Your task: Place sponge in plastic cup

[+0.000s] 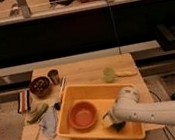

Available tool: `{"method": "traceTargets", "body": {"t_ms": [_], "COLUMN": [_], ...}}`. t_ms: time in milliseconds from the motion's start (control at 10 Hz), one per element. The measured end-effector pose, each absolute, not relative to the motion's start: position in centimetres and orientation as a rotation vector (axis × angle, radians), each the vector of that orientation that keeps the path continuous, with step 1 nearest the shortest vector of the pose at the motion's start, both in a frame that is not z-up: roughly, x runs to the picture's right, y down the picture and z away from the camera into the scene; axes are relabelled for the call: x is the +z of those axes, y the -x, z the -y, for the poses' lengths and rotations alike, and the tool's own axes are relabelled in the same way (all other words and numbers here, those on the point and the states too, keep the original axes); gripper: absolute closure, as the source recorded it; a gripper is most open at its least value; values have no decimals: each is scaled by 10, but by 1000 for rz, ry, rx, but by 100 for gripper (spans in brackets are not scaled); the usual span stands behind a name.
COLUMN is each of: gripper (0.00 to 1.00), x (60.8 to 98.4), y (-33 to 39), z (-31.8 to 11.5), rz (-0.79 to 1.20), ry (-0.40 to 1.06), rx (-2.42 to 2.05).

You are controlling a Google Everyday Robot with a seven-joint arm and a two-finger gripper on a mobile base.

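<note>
A pale green plastic cup [108, 74] stands upright on the wooden table [86, 69], behind the yellow bin [85, 92]. A dark sponge-like thing [119, 126] lies in the bin's front right corner. My gripper [112, 121] reaches down into that corner from the right, on a white arm [155, 116], and sits right at the dark thing, partly hiding it. The cup is well behind the gripper and apart from it.
An orange bowl [82, 114] sits in the bin, left of the gripper. A yellow object [126, 72] lies beside the cup. At the table's left are a dark bowl [40, 85], a small dark cup [53, 76], a striped item [23, 101], a green object [38, 113] and a grey cloth [50, 124].
</note>
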State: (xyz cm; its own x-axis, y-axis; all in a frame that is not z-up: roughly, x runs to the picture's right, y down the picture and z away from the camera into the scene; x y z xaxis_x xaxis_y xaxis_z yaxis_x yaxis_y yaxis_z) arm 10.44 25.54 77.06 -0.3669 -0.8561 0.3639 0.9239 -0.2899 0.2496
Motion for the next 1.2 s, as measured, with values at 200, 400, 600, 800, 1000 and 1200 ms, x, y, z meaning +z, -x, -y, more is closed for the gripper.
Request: {"method": "traceTargets", "body": {"t_ms": [200,400,600,800,1000,1200], "gripper": [20,20,20,20,20,20], "x": [772,772,772,772,779,786], "y": [-104,-104,-104,-104,-107,-106], "z": [-257,-256,-257,-257,-260,-263], "rz": [497,497,498,500,516,536], "ry": [187,187,187,188,192,191], "rx": [-1885,-1885,-1884,-1879,-1879,-1882]}}
